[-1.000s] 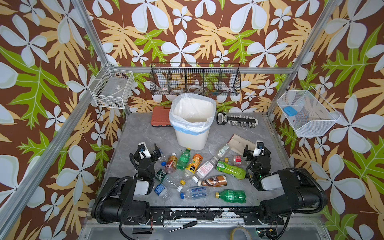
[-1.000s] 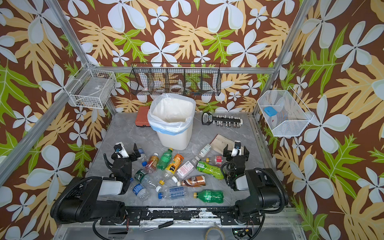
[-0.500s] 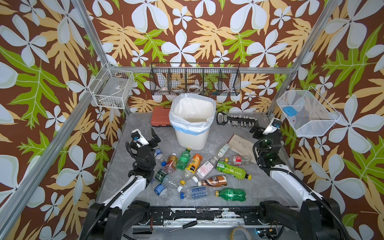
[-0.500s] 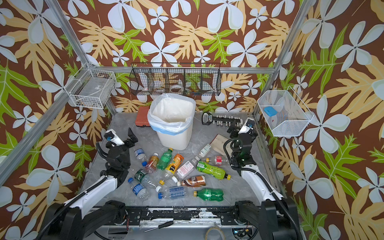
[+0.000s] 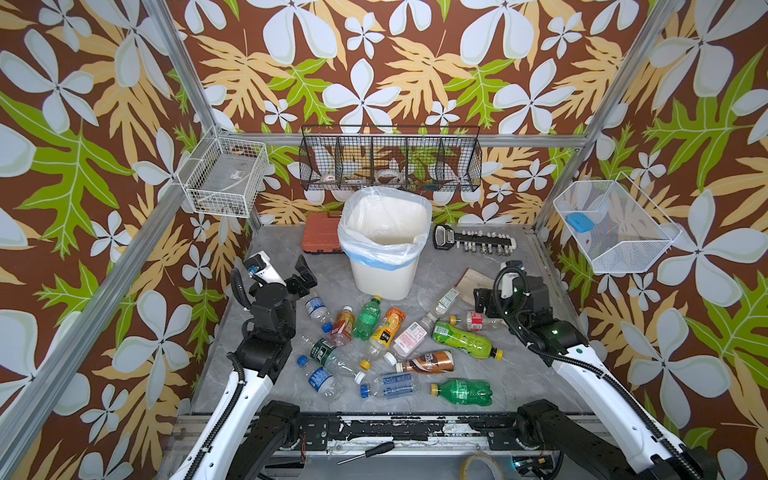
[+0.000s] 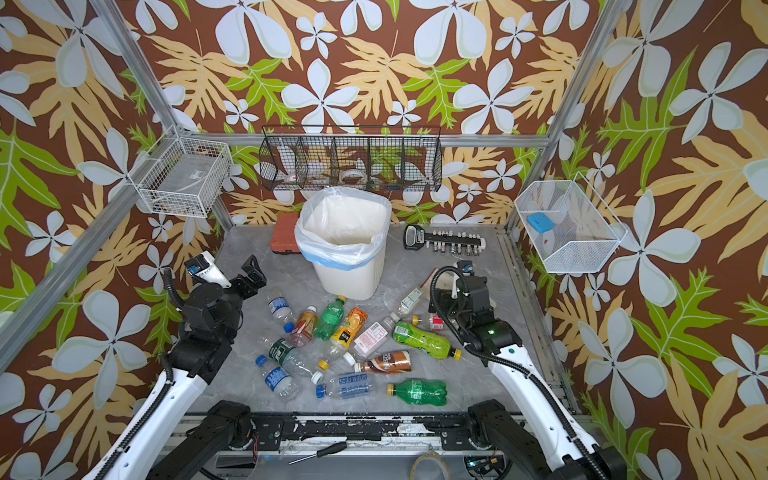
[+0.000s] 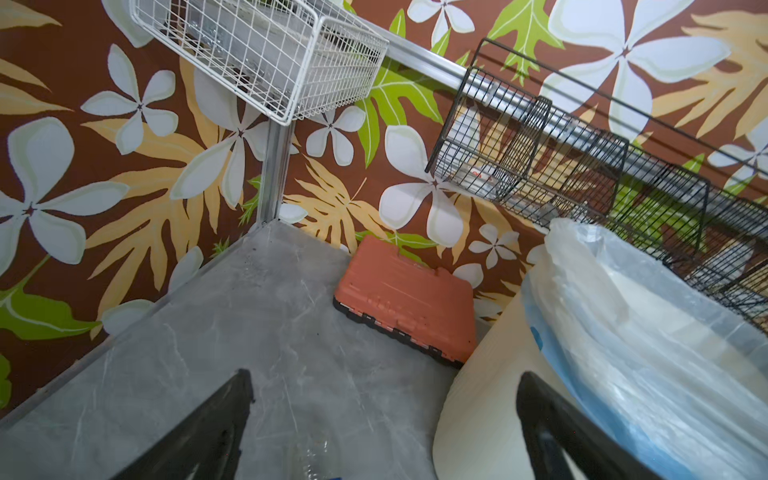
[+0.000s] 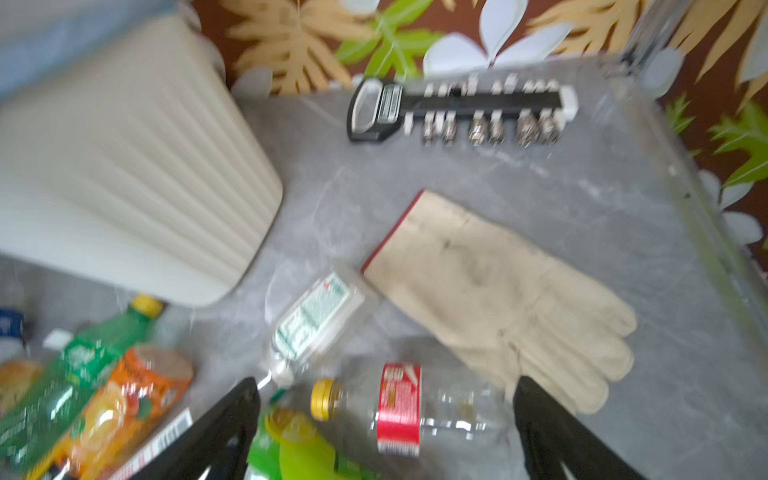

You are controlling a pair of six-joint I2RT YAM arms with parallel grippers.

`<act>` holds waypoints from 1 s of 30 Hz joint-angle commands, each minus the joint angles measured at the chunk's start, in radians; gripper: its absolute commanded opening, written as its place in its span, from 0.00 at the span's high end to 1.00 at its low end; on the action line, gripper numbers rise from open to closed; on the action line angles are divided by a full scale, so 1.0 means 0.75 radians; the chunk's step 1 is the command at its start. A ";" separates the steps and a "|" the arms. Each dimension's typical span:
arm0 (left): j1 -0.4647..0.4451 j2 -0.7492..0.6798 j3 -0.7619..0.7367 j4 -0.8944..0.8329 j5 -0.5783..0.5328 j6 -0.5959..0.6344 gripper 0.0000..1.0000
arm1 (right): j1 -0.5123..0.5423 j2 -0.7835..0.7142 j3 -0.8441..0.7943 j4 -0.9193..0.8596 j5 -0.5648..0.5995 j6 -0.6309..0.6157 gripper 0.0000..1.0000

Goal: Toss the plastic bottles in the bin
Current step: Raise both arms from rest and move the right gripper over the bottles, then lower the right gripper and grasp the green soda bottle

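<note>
Several plastic bottles [image 5: 461,341] lie scattered on the grey table in front of the bin [image 5: 384,282] in both top views. The white bin [image 6: 347,278] stands upright at the back middle with a bag over its rim. My left gripper [image 5: 305,274] hangs open left of the bin, above a clear blue-labelled bottle [image 5: 316,309]; in the left wrist view the left gripper [image 7: 384,376] has table and part of a clear bottle between its fingers. My right gripper [image 8: 384,381] is open over a clear red-labelled bottle [image 8: 399,409] with a yellow cap, seen between the fingers.
A beige glove [image 8: 498,303] lies just behind the right gripper. A socket rail [image 5: 473,243] and an orange case [image 5: 322,235] sit at the back. Wire baskets [image 5: 390,160] hang on the walls. A screwdriver [image 5: 365,453] lies on the front rail.
Both arms have unfolded from the front rail. The left gripper rose and moved toward the bin's left side. The right gripper swung back right, then came over the red-labelled bottle.
</note>
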 commanded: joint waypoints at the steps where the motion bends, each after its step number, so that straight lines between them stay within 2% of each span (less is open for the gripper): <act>1: 0.000 -0.014 -0.016 -0.094 -0.015 0.095 0.00 | 0.111 0.004 -0.003 -0.234 0.005 0.031 0.07; 8: 0.000 -0.068 -0.051 -0.077 0.003 0.095 0.00 | 0.301 0.130 0.006 -0.276 -0.006 0.008 0.10; 13: 0.000 -0.098 -0.075 -0.079 0.001 0.087 0.00 | 0.306 0.252 0.049 -0.288 -0.087 -0.025 0.12; 18: -0.001 -0.106 -0.073 -0.073 0.025 0.092 0.00 | 0.321 0.333 0.055 -0.286 -0.082 -0.032 0.13; 30: -0.001 -0.110 -0.079 -0.071 0.028 0.085 0.00 | 0.411 0.447 0.049 -0.318 0.039 0.017 0.14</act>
